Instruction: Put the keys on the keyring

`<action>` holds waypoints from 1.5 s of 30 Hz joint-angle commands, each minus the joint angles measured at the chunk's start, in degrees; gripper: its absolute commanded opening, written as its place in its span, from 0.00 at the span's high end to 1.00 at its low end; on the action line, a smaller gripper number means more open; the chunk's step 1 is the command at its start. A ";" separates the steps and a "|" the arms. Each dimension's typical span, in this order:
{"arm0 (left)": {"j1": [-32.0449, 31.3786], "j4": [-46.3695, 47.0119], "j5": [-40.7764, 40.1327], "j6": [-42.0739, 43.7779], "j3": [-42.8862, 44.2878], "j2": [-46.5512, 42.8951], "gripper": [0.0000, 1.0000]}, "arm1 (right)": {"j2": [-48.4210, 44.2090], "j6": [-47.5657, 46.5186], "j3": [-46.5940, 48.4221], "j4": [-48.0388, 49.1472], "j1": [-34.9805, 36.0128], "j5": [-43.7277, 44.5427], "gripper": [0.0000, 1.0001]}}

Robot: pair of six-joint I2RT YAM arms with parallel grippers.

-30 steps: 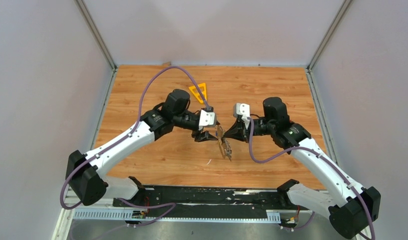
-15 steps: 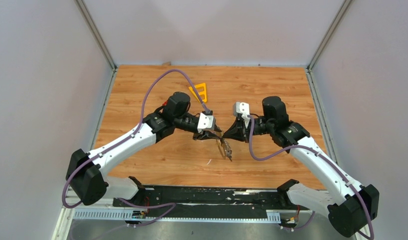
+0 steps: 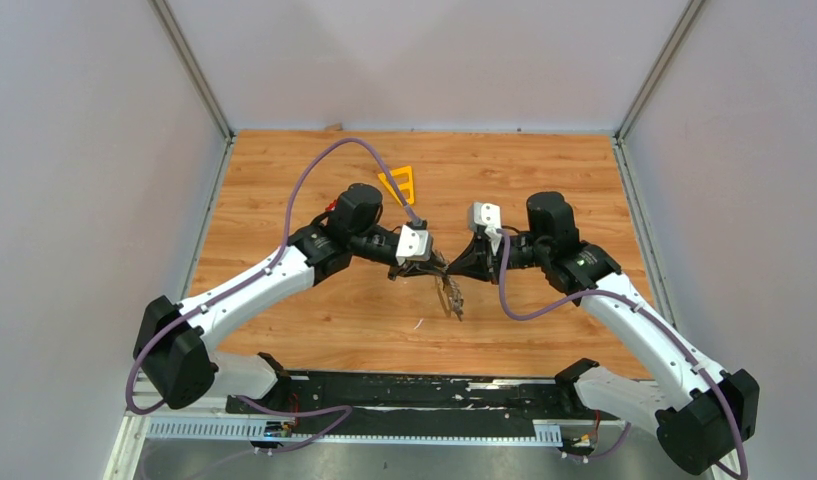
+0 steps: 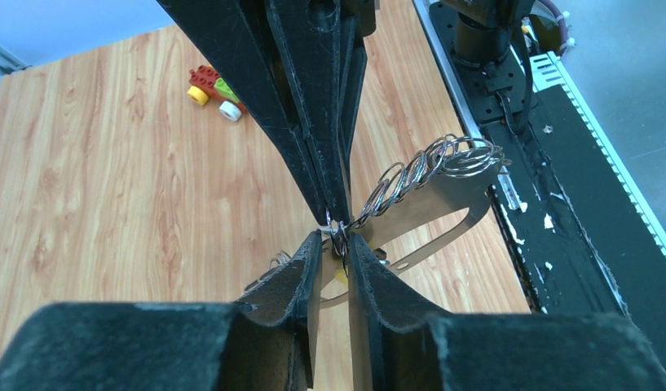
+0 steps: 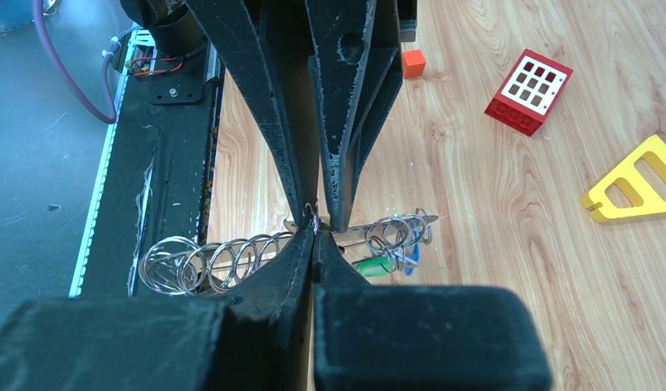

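Both arms: white link shells, black joint housings and bases. Purple cable loops along each. Left gripper (image 3: 433, 267), right gripper (image 3: 454, 270): black tapered fingers; white wrist camera blocks behind them.

Bright, even light from overhead; shadows on the table (image 3: 544, 170) are soft and faint. Both wrist views blur their own near fingers (wide-angle stretch at edges).

Table (image 3: 314, 320): wood-grain laminate, smooth, faint sheen. Keyring (image 4: 443, 199): flat grey metal, satin; small wire rings (image 4: 431, 159) on it bright and glossy. Gripper fingers (image 5: 346, 98): black, matt, slightly rough. Triangular frame (image 5: 635, 183) and red brick (image 5: 529, 91): smooth plastic.
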 commanded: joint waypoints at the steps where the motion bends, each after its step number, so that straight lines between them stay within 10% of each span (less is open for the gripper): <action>1: -0.48 2.00 1.01 -0.81 0.09 0.61 0.78 | -0.42 0.51 2.18 3.34 -0.31 -2.25 1.00; 11: -0.83 3.83 0.20 -3.66 -0.12 1.13 1.00 | -0.19 -0.03 1.52 3.56 -0.41 -0.57 1.00; 45: -4.01 -22.14 -13.22 0.38 13.75 1.74 1.00 | -1.20 -3.98 -1.05 4.18 -0.06 2.98 0.81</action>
